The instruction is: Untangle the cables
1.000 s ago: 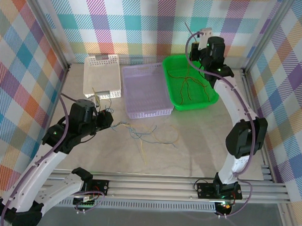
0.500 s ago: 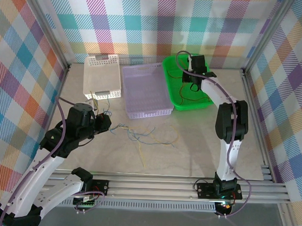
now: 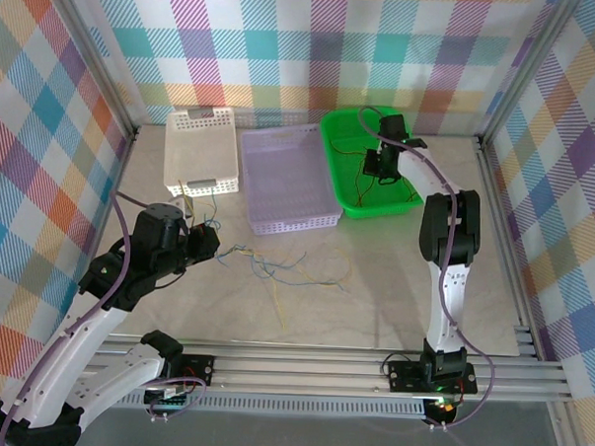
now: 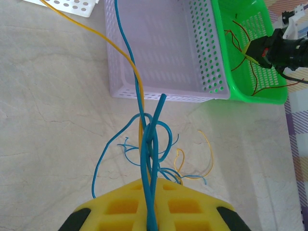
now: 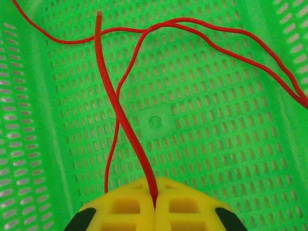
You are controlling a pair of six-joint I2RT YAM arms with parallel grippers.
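Note:
A tangle of thin blue and yellow cables (image 3: 286, 267) lies on the table in front of the purple basket. My left gripper (image 3: 206, 241) is at the tangle's left end, shut on a few blue cables (image 4: 144, 125) that run out between its yellow pads (image 4: 120, 207); a yellow cable (image 4: 115, 43) runs alongside them toward the white basket. My right gripper (image 3: 376, 167) is down inside the green basket (image 3: 377, 209), shut on a red cable (image 5: 120, 115). Further red cables (image 5: 231, 38) lie looped on the basket floor.
A purple perforated basket (image 3: 293, 223) stands between the white basket (image 3: 202, 150) and the green one at the back. Aluminium frame rails run along the near edge (image 3: 321, 367) and the sides, with checked walls around.
The right arm has come down from above the back wall into the green basket, carrying the red cable. The left gripper has hardly moved.

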